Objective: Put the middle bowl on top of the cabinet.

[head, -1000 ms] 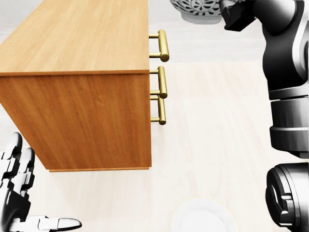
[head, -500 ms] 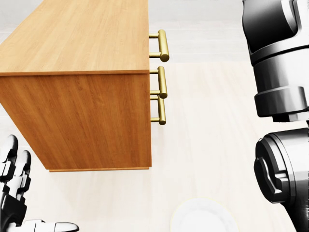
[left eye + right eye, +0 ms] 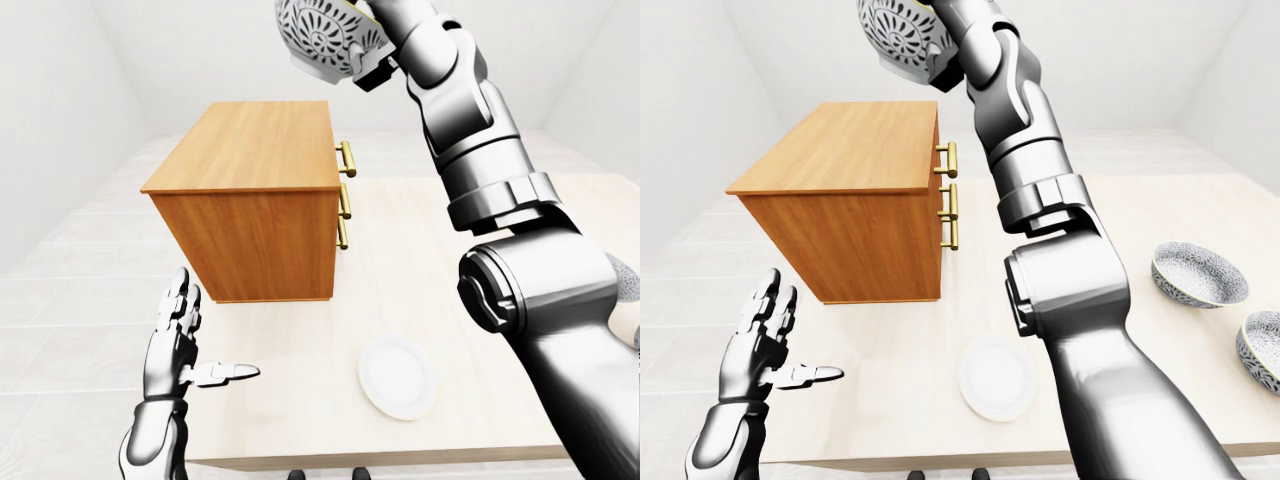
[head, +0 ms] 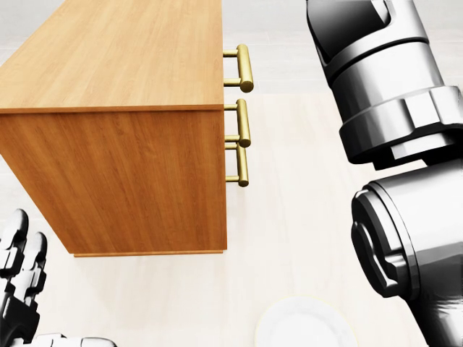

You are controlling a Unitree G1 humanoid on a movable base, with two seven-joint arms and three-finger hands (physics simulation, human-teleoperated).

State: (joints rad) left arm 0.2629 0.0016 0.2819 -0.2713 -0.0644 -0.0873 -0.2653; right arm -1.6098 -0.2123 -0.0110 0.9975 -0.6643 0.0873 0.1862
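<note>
The patterned grey-and-white bowl [image 3: 322,38] hangs high in the air at the top of the left-eye view, above and just right of the wooden cabinet [image 3: 262,158]. My right hand [image 3: 366,58] is shut on the bowl's right side, its fingers mostly hidden behind it. The right arm [image 4: 391,108] fills the right side of the head view, where neither bowl nor hand shows. My left hand [image 3: 207,335] is open and empty, low on the left below the cabinet. The cabinet's top is bare.
The cabinet stands on a pale table [image 3: 1120,210], brass drawer handles [image 3: 346,190] facing right. A white plate [image 3: 398,376] lies near the table's bottom edge. Two more patterned bowls [image 3: 1198,275] [image 3: 1265,350] rest at the right of the right-eye view.
In the head view my right arm has swung up and leftward; the bowl and hand have gone out past the top edge. My left hand has sunk slightly.
</note>
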